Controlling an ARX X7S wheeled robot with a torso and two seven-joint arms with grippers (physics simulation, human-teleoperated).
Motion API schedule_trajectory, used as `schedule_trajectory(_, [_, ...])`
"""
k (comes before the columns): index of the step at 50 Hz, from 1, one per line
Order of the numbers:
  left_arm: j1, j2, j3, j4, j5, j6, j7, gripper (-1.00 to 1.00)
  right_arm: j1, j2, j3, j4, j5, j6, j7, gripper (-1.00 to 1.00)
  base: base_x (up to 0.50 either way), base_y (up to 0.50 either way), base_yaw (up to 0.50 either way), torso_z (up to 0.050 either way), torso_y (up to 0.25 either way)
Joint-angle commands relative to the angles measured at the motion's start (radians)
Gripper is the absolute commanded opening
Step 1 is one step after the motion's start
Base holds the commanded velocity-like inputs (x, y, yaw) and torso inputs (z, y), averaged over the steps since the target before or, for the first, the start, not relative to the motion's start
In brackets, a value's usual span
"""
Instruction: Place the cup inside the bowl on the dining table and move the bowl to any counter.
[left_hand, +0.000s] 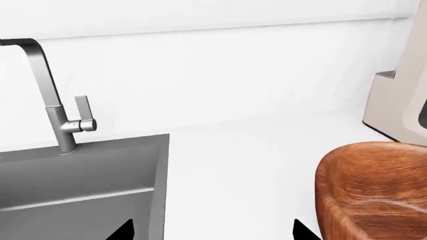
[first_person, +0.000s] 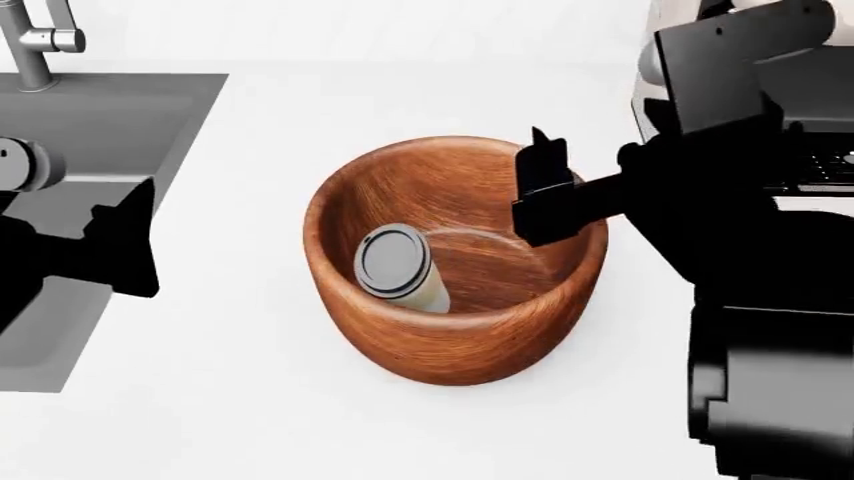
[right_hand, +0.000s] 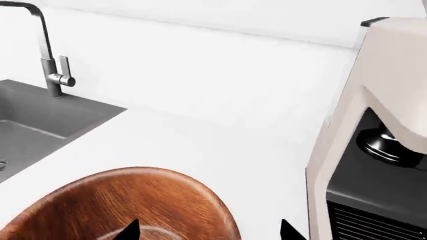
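Observation:
The reddish-brown wooden bowl (first_person: 454, 335) stands on the white counter (first_person: 254, 420), right of the sink. The cream cup (first_person: 400, 265) with its grey lid lies on its side inside the bowl. My right gripper (first_person: 547, 195) is open over the bowl's right rim (right_hand: 200, 200), one fingertip inside the wall and one outside. Open too, my left gripper (first_person: 120, 245) hangs over the sink's edge, left of the bowl (left_hand: 373, 195), with nothing between its fingers. The dining table is out of view.
A grey recessed sink (first_person: 94, 150) with a metal faucet (left_hand: 57, 100) lies left of the bowl. A beige coffee machine (right_hand: 380, 125) stands close on the bowl's right. A white wall (left_hand: 213, 65) backs the counter.

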Motion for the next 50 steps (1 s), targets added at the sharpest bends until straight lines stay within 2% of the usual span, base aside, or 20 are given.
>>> schedule_trajectory(1, [-0.054,0.023,0.004,-0.005,-0.014,-0.035,-0.024,1.00,-0.105,0.027,0.067,-0.430,0.040,0.240,-0.060,1.00,0.00,0.00,0.00,0.000,0.000])
schedule_trajectory(10, [-0.121,0.002,-0.016,0.063,-0.081,-0.126,-0.065,1.00,-0.050,0.049,0.078,-0.512,0.038,0.328,-0.056,1.00,0.00,0.00,0.00,0.000,0.000])
schedule_trajectory(14, [-0.152,0.030,-0.002,0.021,-0.060,-0.118,-0.066,1.00,-0.024,0.059,0.062,-0.519,0.035,0.343,-0.052,1.00,0.00,0.00,0.00,0.000,0.000])
schedule_trajectory(23, [-0.184,0.031,-0.011,0.049,-0.092,-0.149,-0.080,1.00,0.045,0.060,0.048,-0.498,0.031,0.349,-0.040,1.00,0.00,0.00,0.00,0.000,0.000])
schedule_trajectory(33, [-0.290,0.050,0.006,0.021,-0.101,-0.201,-0.087,1.00,0.125,0.063,0.010,-0.413,0.028,0.311,-0.030,1.00,0.00,0.00,0.00,0.000,0.000])
schedule_trajectory(40, [-0.360,0.062,-0.033,-0.026,-0.141,-0.235,-0.106,1.00,0.161,0.068,0.004,-0.406,0.027,0.303,-0.026,1.00,0.00,0.00,0.00,0.000,0.000])
schedule_trajectory(50, [-0.452,0.086,0.017,-0.098,-0.109,-0.247,-0.067,1.00,0.224,0.062,-0.016,-0.305,0.036,0.242,-0.032,1.00,0.00,0.00,0.00,0.000,0.000])
